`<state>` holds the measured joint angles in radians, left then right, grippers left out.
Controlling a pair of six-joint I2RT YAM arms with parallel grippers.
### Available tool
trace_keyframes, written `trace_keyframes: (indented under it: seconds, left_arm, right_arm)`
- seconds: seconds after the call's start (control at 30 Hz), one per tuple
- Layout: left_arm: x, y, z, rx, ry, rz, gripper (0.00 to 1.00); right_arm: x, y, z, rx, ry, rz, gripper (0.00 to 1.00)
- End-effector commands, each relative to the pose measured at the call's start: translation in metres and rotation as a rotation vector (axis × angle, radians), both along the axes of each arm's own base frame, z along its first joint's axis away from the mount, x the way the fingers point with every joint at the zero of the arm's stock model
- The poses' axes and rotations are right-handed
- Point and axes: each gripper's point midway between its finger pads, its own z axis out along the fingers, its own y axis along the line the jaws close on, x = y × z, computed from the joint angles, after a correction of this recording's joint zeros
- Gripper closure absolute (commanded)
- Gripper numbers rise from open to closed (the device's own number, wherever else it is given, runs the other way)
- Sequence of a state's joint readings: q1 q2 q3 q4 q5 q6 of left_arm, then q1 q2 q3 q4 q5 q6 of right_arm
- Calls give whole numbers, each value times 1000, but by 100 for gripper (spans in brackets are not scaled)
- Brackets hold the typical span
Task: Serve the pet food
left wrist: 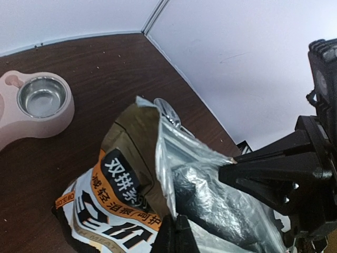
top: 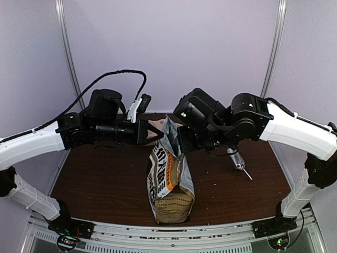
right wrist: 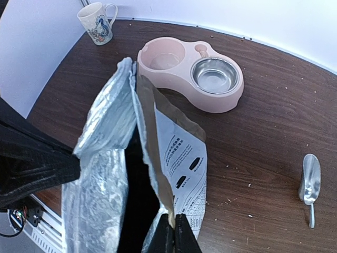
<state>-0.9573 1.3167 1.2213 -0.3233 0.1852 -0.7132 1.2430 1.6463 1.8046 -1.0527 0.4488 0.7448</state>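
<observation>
Dark, crumb-specked table (top: pixel 95 179) — bag (top: pixel 171 184) upright on it — pale walls (top: pixel 174 47).

Pet food (right wrist: pixel 227 202) shows only as tiny crumbs scattered loose on the table (right wrist: pixel 274 126)

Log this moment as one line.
phase: opening bag | left fingers: shut on bag rim | right fingers: shut on opposite rim | bag: upright, mouth open | bowl: empty | scoop: on table, untouched
</observation>
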Motion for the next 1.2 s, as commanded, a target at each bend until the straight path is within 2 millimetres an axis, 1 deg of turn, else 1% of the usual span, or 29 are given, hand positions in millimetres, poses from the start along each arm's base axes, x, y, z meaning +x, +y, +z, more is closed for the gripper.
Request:
trace_keyframes:
  seconds: [0.0, 0.07, 0.1, 0.17, 0.23, 0.3, 0.33, 0.4, 0.47, 0.5, 0.57, 0.63, 0.7, 0.77, 0.87, 0.93, 1.03, 1.1, 1.17]
  left_arm:
    - [4, 19, 70, -21, -174, 31, 100]
    - [4, 23, 79, 7, -183, 26, 100]
    - [3, 24, 80, 23, -178, 20, 100]
    - [4, 25, 84, 30, -179, 16, 100]
    - [6, 23, 80, 36, -172, 11, 100]
    - [7, 16, 74, 38, -160, -15, 100]
    - [5, 10, 72, 32, -149, -36, 98]
    - [1, 0, 69, 2, -123, -75, 81]
    - [-3, -8, 67, -28, -102, -94, 59]
    - [-5, -11, 68, -39, -99, -96, 50]
    - [-10, -18, 67, -57, -87, -108, 36]
    - [-13, -24, 64, -70, -65, -112, 28]
    - [-16, -30, 60, -74, -50, -119, 24]
    - [-17, -33, 50, -52, -29, -109, 18]
    - [-16, -35, 29, -6, 7, -85, 16]
    - [-17, -37, 13, 20, 40, -76, 16]
    - [-21, -44, -6, 53, 72, -83, 16]
    - [-23, -50, -10, 51, 80, -95, 23]
    - [-25, -56, -10, 42, 81, -108, 34]
  right_arm:
    - [16, -44, 34, -112, -95, -86, 100]
    - [19, -61, 51, -120, -132, -123, 100]
    - [19, -67, 58, -115, -142, -133, 100]
    - [19, -74, 64, -103, -150, -140, 100]
    - [16, -73, 60, -87, -136, -124, 100]
    - [14, -65, 50, -62, -112, -99, 100]
    - [12, -59, 43, -49, -94, -81, 100]
    - [9, -47, 31, -12, -62, -54, 100]
    - [7, -36, 24, 31, -37, -33, 100]
    - [6, -32, 22, 45, -28, -23, 100]
    - [5, -25, 20, 71, -19, -9, 100]
    - [5, -22, 22, 90, -19, -2, 100]
    - [5, -21, 22, 95, -20, -2, 100]
    - [5, -21, 23, 99, -22, -4, 100]
    - [5, -22, 24, 102, -26, -7, 100]
    - [6, -23, 26, 108, -29, -8, 100]
    - [5, -23, 27, 117, -32, -7, 100]
    - [5, -23, 26, 115, -32, -3, 100]
    - [5, -23, 25, 117, -31, -3, 100]
